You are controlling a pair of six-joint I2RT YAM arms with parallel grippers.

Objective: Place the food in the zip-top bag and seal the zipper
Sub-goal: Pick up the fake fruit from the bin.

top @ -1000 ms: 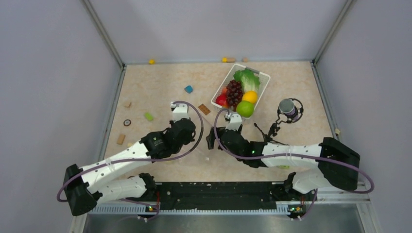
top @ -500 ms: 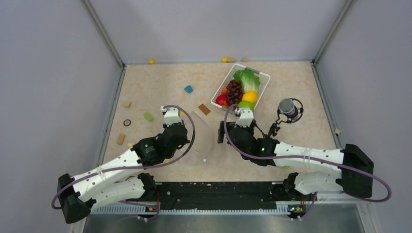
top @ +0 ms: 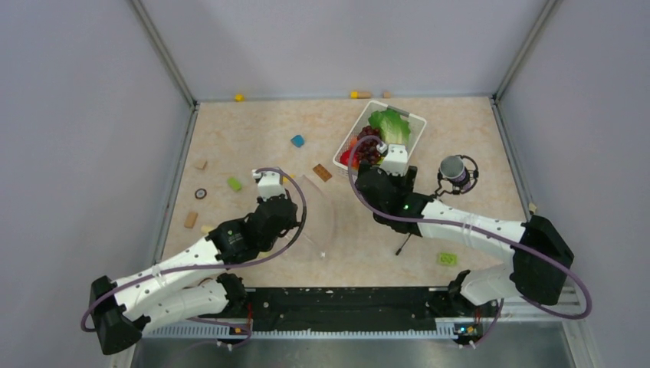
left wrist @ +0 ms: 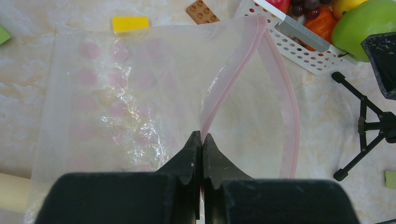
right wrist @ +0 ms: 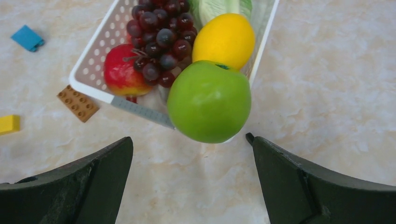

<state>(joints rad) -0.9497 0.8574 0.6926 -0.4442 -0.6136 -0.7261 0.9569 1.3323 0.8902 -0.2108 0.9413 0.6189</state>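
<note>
Top external — right arm (top: 467, 226) stretched to basket (right wrist: 93, 58), jaws apart; left jaws clamp zipper (left wrist: 233, 74).

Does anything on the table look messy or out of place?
Yes. Small blocks lie scattered about, such as the blue block and brown brick left of the white basket. The green apple bulges over the basket's near rim.

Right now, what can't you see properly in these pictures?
Top view: the right arm covers the green fruit and lemon at the basket's near end.
Right wrist view: the lettuce is cut off by the top edge.
Left wrist view: the left gripper's own body hides part of the bag's near edge.
</note>
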